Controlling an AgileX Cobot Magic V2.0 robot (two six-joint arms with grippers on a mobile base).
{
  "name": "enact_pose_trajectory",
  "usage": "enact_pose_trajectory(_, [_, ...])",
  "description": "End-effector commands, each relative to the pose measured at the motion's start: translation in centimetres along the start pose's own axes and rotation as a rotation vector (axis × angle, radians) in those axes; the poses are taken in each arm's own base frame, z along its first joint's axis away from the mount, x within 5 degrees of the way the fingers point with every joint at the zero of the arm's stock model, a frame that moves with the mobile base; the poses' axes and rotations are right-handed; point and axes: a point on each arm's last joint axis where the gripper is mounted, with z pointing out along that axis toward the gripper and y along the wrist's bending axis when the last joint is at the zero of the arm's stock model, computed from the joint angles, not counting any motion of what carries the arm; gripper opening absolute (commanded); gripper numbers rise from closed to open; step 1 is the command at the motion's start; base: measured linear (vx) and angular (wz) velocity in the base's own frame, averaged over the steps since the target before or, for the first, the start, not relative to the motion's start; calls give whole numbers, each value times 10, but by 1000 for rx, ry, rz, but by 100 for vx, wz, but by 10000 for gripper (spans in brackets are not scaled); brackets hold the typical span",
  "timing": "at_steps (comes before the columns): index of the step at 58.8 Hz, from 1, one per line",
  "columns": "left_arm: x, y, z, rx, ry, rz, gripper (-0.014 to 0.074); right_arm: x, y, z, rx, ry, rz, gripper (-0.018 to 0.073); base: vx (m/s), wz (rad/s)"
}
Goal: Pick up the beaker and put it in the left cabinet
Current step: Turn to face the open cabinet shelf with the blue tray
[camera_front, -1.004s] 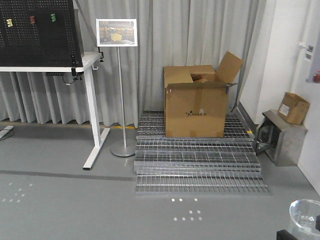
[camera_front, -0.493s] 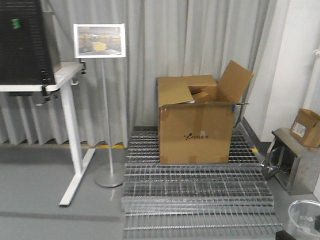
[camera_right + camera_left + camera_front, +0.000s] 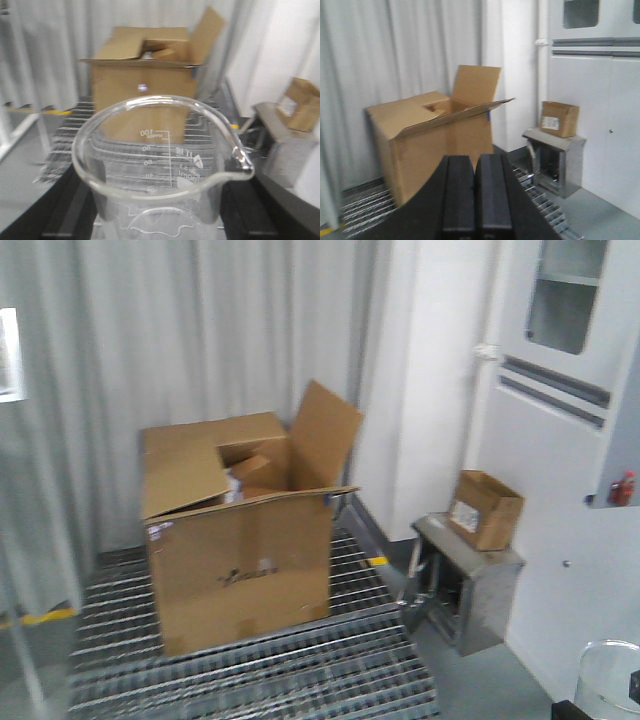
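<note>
Clear glass fills the right wrist view: the small cylindrical beaker (image 3: 160, 150), with a pour spout and white printed marks, stands upright between the black fingers (image 3: 65, 210) of the right gripper (image 3: 160, 220). The fingers close on it from both sides and hold it above the floor. In the front view the beaker shows at the lower right corner. The left gripper (image 3: 475, 162) has its two black fingers pressed together with nothing between them. Ahead, well apart from the beaker, a large brown cardboard box (image 3: 240, 550) with open flaps sits on a steel grating platform (image 3: 250, 670) before a grey curtain (image 3: 180, 340). To its right a small cardboard box (image 3: 485, 510) rests on a grey metal stand (image 3: 465, 590), beside a white cabinet front (image 3: 560, 440) with a glass window.
</note>
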Motion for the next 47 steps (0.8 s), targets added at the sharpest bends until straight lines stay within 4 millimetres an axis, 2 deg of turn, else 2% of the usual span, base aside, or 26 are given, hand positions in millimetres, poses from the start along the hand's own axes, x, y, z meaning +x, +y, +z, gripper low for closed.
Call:
enact_pose_trajectory(1, [-3, 0, -1, -3, -87, -11, 1, -17, 1, -2, -18, -102, 0, -4, 53, -60])
enact_pose_trajectory(25, [-3, 0, -1, -3, -87, -11, 1, -17, 1, -2, -18, -102, 0, -4, 47, -64])
enact_pose_trajectory(47, [-3, 0, -1, -3, -87, -11, 1, -17, 1, -2, -18, -102, 0, -4, 33, -103])
